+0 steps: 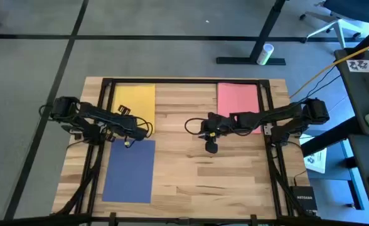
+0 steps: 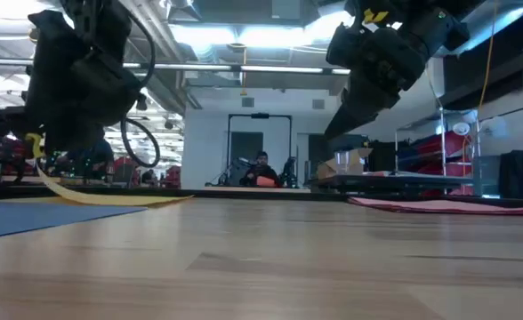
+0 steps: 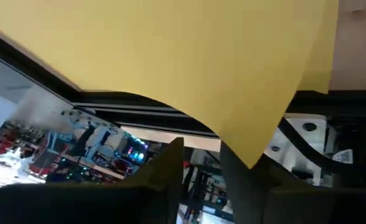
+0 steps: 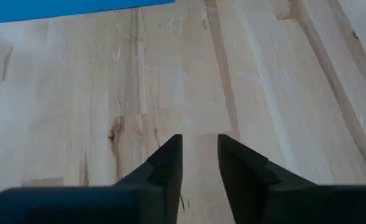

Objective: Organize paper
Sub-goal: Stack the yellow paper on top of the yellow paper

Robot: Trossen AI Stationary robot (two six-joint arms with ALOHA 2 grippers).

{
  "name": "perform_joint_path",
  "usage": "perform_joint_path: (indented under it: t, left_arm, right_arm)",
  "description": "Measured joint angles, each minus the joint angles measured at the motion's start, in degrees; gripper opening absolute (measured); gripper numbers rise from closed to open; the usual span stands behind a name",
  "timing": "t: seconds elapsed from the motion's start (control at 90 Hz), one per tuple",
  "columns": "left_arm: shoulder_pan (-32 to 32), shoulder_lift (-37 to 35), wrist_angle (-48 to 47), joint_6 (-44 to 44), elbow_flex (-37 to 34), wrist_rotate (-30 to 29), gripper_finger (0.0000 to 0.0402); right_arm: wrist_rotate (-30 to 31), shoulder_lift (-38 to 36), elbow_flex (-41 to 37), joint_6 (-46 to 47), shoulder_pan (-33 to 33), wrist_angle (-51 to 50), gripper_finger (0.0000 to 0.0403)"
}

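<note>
We see three coloured sheets still lying apart on the desk (image 1: 191, 163), so by our reading the sorting is at an early stage: nothing visible has been stacked yet. The yellow sheet (image 1: 134, 100) lies at the far left of the desk, the navy blue sheet (image 1: 129, 171) just nearer than it on the same side, and the pink sheet (image 1: 238, 103) at the far right, well apart from the other two. Our left hand (image 1: 129, 133) sits over the near edge of the yellow sheet, between it and the blue one; in the low view that edge curls up off the wood beneath the hand, and in the left wrist view the yellow paper hangs right in front of the fingers, which stand a little apart. We take it that the sheet's corner rests against one finger, though the contact itself is not plainly shown. Our right hand (image 1: 211, 145) hovers over bare wood near the middle of the desk, its fingers parted by a narrow gap and holding nothing. We see no black or orange sheet. Left to do, as we judge it: gather the yellow, blue and pink into one pile.
</note>
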Motion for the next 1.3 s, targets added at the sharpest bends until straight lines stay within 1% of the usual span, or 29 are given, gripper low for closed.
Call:
perform_joint_path:
  t: [0.122,0.4,0.544,0.6,0.667,0.767,0.8,0.833,0.933,0.989,1.022,1.078,1.133,1.167,1.222,1.3]
  left_arm:
    - [0.0,0.0,0.1,0.0,0.0,-0.7,0.0114]
    - [0.0,0.0,0.6,0.1,0.0,-2.5,0.0156]
    - [1.5,0.0,1.4,0.2,0.0,-3.1,0.0162]
    - [2.2,0.0,1.6,0.3,0.0,-3.2,0.0151]
    - [2.8,0.0,3.6,0.9,0.0,-3.2,0.0121]
    - [3.2,0.0,9.7,1.4,0.1,-3.2,0.0043]
    - [3.2,0.0,11.4,1.2,0.4,-3.2,0.0023]
    - [3.3,0.0,13.0,0.8,0.8,-3.2,0.0013]
    - [3.2,0.0,17.8,-0.2,2.6,-3.0,0.0004]
    - [3.0,0.0,21.0,-1.7,4.0,-1.3,0.0002]
    - [3.2,0.0,23.3,-3.5,5.0,1.1,0.0002]
    - [3.8,0.0,27.2,-6.9,6.6,7.9,0.0001]
    - [4.5,0.0,31.8,-11.1,7.6,15.6,0.0000]
    - [4.8,0.0,35.1,-13.9,7.8,18.9,0.0000]
    - [4.7,0.0,40.5,-17.3,8.0,21.3,0.0000]
    - [4.4,0.8,46.1,-18.6,8.0,21.4,0.0000]
  right_arm:
    - [0.0,0.0,0.0,0.0,0.0,0.0,0.0110]
    - [0.1,0.0,0.0,0.0,0.0,0.0,0.0111]
    - [0.1,0.0,0.0,-0.3,0.0,0.0,0.0111]
    - [0.7,0.0,0.0,-0.6,0.0,0.0,0.0111]
    - [1.3,0.0,0.0,-0.6,0.0,-0.1,0.0111]
    - [1.4,0.0,0.0,-0.7,0.0,-0.2,0.0110]
    - [1.4,0.0,0.0,-0.8,0.0,-0.2,0.0107]
    - [1.4,0.0,0.0,-0.8,0.0,-0.2,0.0101]
    - [1.4,0.0,0.0,-0.8,0.0,-0.2,0.0067]
    - [1.4,0.0,0.0,-1.2,0.0,-0.3,0.0041]
    - [1.4,0.0,0.1,-1.7,0.0,-0.6,0.0023]
    - [1.4,0.0,0.1,-2.0,0.0,-1.2,0.0008]
    - [1.4,0.0,0.1,-2.0,0.0,-1.9,0.0009]
    - [1.4,0.0,0.1,-1.9,0.0,-2.1,0.0011]
    - [1.4,0.0,0.1,-1.8,0.0,-2.4,0.0009]
    - [1.4,0.0,0.1,-1.9,0.0,-2.4,0.0003]
